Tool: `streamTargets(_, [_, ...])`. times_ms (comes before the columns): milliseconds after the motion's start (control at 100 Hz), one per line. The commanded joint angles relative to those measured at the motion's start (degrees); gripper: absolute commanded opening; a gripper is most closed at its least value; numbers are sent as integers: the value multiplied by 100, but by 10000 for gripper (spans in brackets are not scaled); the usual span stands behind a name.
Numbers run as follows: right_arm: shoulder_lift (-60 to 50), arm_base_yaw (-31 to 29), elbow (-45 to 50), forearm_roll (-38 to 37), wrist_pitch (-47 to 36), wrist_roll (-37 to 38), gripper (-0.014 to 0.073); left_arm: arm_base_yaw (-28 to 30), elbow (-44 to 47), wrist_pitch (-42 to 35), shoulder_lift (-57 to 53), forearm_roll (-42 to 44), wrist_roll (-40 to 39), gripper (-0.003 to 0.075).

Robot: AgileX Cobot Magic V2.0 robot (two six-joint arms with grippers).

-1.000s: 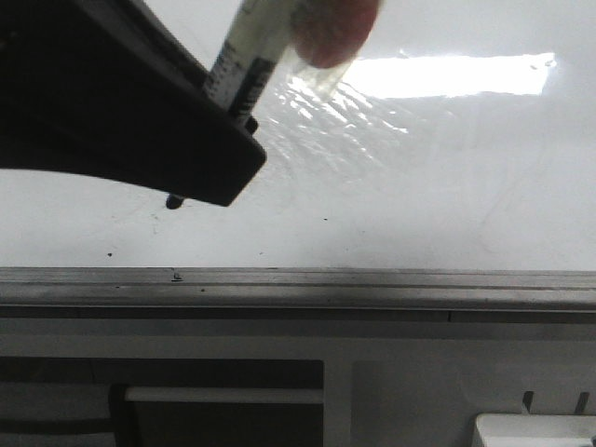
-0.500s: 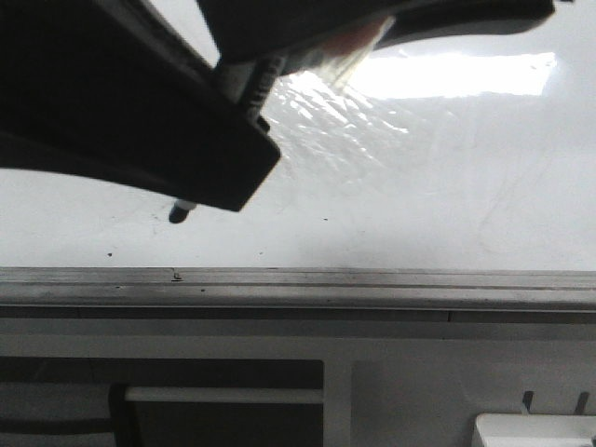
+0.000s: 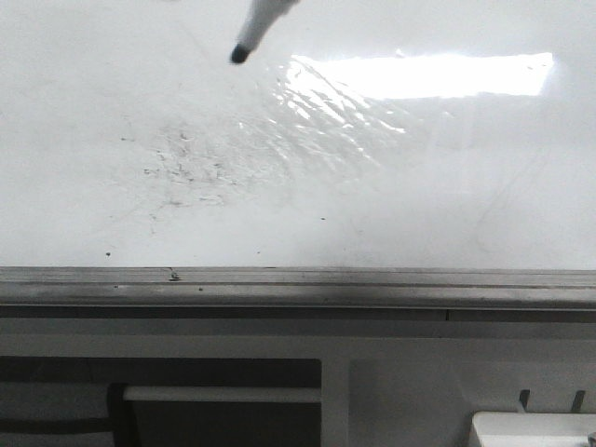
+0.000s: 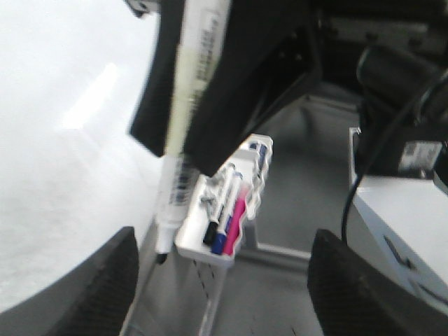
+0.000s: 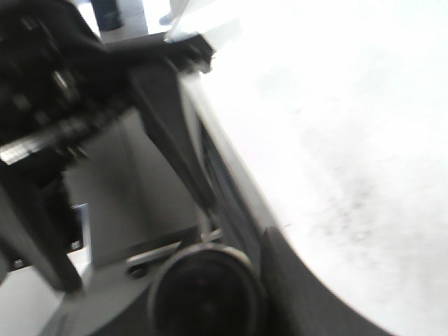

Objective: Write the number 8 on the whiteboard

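The glossy whiteboard (image 3: 391, 177) shows only smudges; the marker (image 3: 250, 35) is cropped, held in the left pincer, the right pincer's grip unclear.

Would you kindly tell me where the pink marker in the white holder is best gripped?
Probably by the pink marker's exposed barrel, coming from the holder's open top, claw closing across its width; the blue-capped marker lies close beside it, so the side gap looks tight.

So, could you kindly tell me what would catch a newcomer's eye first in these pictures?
In the front view, a bright glare patch glows on the upper right of the whiteboard, and a black marker tip hangs at top centre over faint smudge specks. In the left wrist view, a small tray of markers stands out.
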Motion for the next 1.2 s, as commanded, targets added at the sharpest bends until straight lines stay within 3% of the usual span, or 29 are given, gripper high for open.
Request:
streamTargets(0, [-521, 58, 44, -61, -521, -17, -41, 149, -49, -530, -609, -151, -423, 457])
streamTargets(240, [-1756, 68, 848, -890, -1993, -17, -41, 809, 811, -1034, -2618, -151, -905, 295])
streamTargets(510, [-1725, 68, 907, -1034, -2820, -17, -43, 1102, 1713, -1021, -3969, -175, -915, -19])
streamTargets(1190, [-278, 68, 907, -1239, -3859, -17, -43, 1102, 1914, -1008, -4050, -457, -915, -20])
